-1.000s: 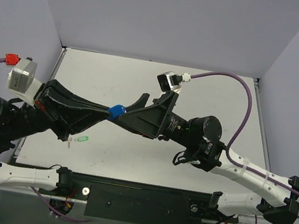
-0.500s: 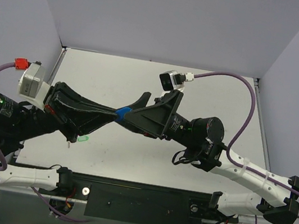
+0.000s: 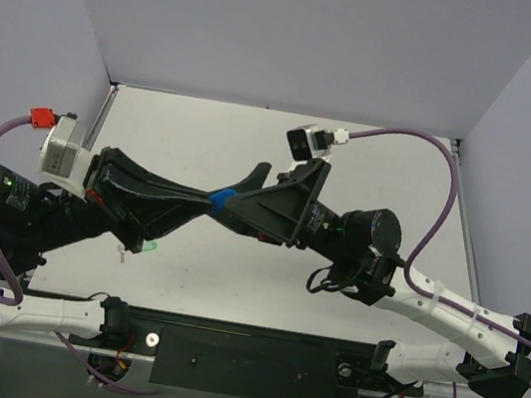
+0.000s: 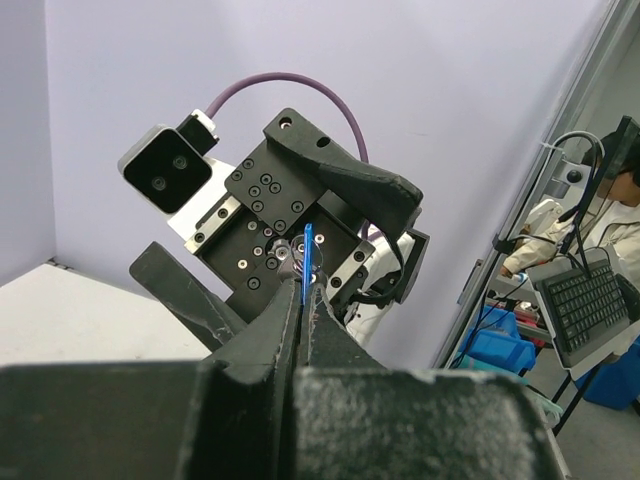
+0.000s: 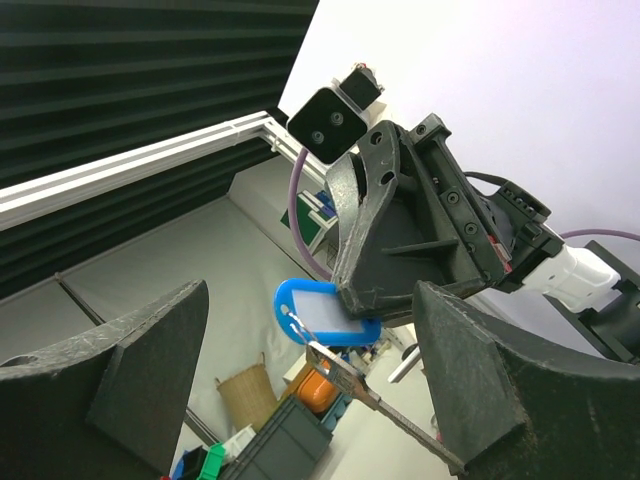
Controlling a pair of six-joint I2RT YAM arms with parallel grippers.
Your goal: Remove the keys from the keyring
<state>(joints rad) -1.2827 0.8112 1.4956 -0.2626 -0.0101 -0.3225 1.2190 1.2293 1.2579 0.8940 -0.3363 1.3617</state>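
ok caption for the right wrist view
Left gripper holds the blue key tag, silver key dangling, inside the open right gripper

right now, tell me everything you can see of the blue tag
The blue tag is a small oval of blue plastic with a pale centre. A thin ring at one end carries a silver key hanging below it. The tag is held in mid-air, pinched by the shut left gripper and edge-on to that wrist's camera. The right gripper, open, flanks it without touching.
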